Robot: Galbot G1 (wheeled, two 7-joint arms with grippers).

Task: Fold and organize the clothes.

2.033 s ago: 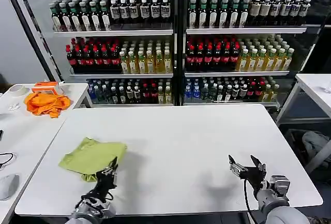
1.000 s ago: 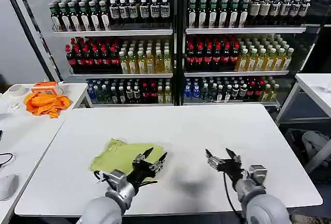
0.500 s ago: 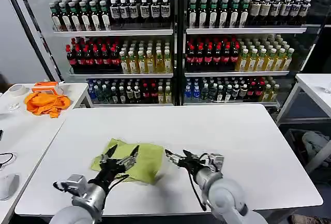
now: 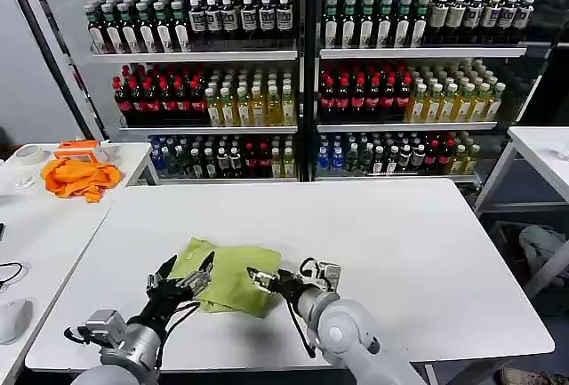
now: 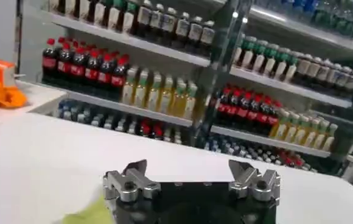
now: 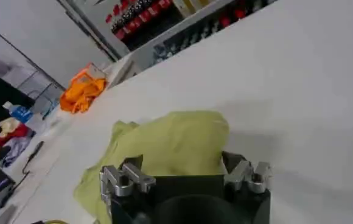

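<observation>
Shirt (image 4: 229,276) lies crumpled on white table (image 4: 400,243), near front edge, left of centre. My left gripper (image 4: 185,276) at shirt's 9 o'clock, fingers spread wide, holding nothing, tips at cloth edge. My right gripper (image 4: 263,280) at shirt's 3 o'clock, fingers parted, over cloth's right edge; grip on fabric unclear. Orange cloth (image 4: 80,177) at 10 o'clock on side table, well apart. Bottle shelves (image 4: 302,83) at 12 o'clock.

A white table (image 4: 400,234) stands before shelves of bottles (image 4: 302,74). On the side table (image 4: 36,225) to the left lie an orange cloth heap (image 4: 80,178) and a tape roll (image 4: 29,155).
</observation>
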